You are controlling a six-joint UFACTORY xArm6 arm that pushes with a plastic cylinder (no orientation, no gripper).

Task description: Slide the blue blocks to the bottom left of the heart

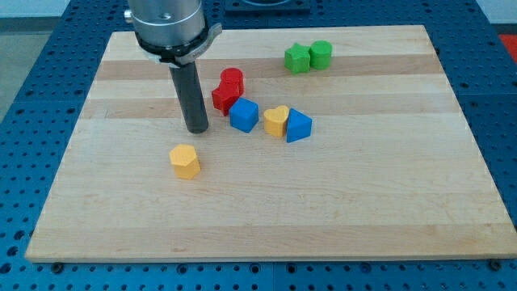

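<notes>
A yellow heart block [276, 120] lies near the board's middle. A blue triangular block [298, 126] touches its right side. A blue cube [243, 115] lies just to the heart's left, with a small gap. My tip [197, 129] rests on the board to the left of the blue cube, apart from it. The dark rod rises from the tip to the arm's grey flange at the view's top.
Two red blocks [229, 88] sit stacked close together above and left of the blue cube, touching it. A yellow hexagonal block [185, 161] lies below my tip. A green star [297, 58] and a green cylinder [321, 54] sit near the top edge of the wooden board [380, 186].
</notes>
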